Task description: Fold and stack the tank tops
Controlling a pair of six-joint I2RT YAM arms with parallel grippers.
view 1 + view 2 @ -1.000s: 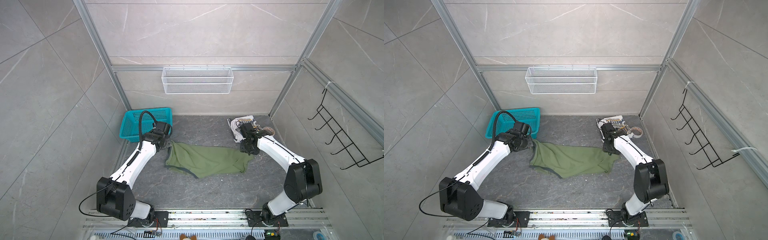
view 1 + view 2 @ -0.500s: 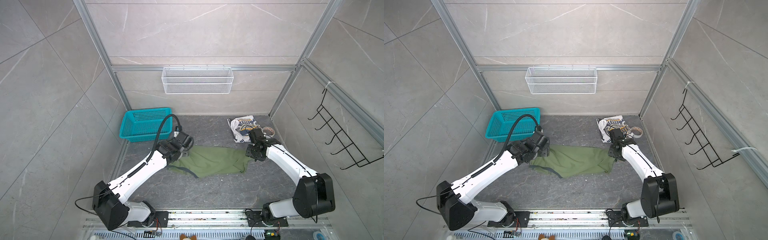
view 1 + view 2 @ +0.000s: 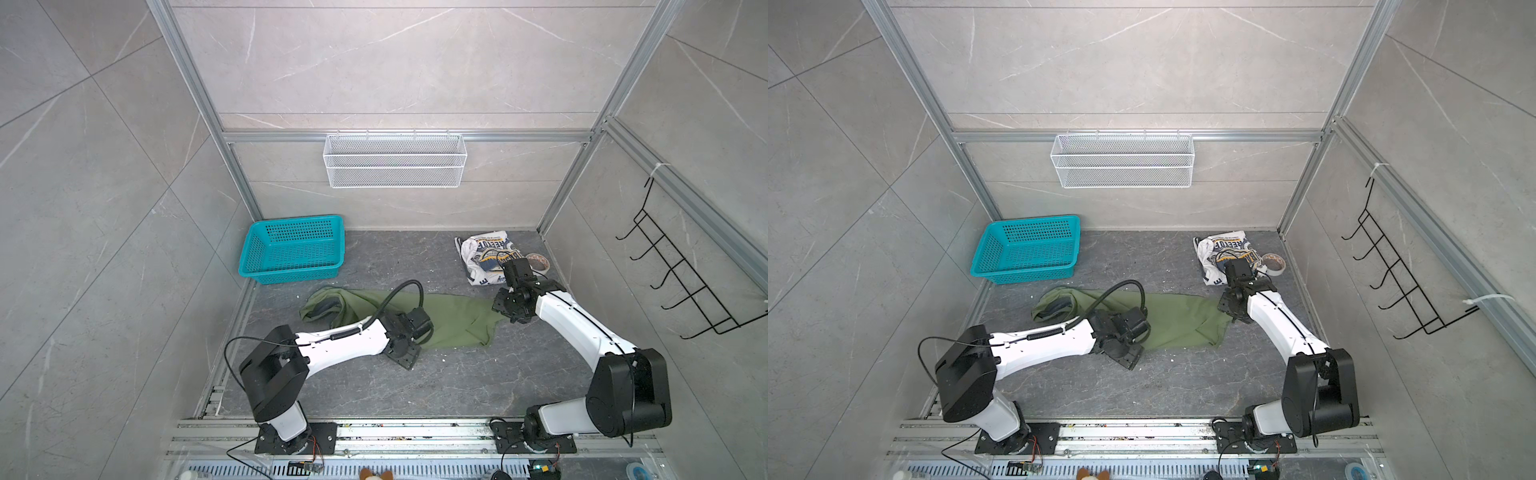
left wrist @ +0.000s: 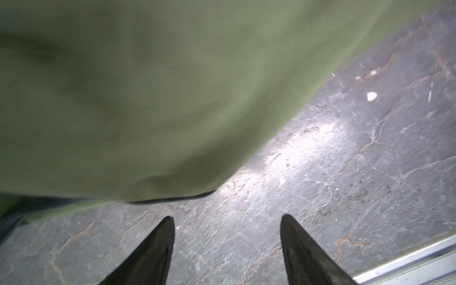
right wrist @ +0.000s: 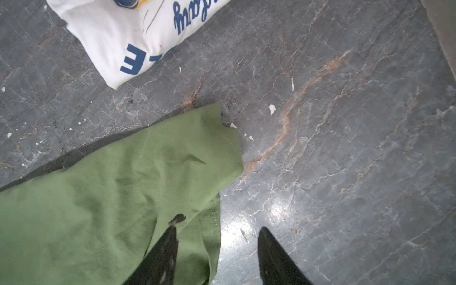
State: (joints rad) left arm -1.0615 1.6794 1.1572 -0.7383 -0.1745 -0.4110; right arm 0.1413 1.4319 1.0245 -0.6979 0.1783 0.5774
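**Both claws open at the olive top's edges**

L arm: base at the desk (image 3: 415, 390) front edge, forearm lying low and stretched twd desk middle, wrist bent down. L gripper (image 4: 227, 217) points at bare desk just off the front hem of the olive tank top (image 3: 453, 320). Jaws are wide apart w/ nothing btwn them and no cloth touched.

R arm: base at the front-right, elbow up high, forearm reaching twd the back, wrist tipped down. R gripper (image 5: 218, 228) hangs over the olive top's right end. Jaws are parted about halfway; one finger is over the cloth, the other over bare desk, w/ no grip on anything.

The olive top lies flat-ish across the desk middle, bunched at its left end, and shows in both top views. The white tank top (image 3: 484, 257) sits folded in the back-right corner, print up, apart from the olive one. A tape roll (image 3: 538, 262) is just beside it by the right edge. A teal basket (image 3: 291, 249) is in the back-left corner.
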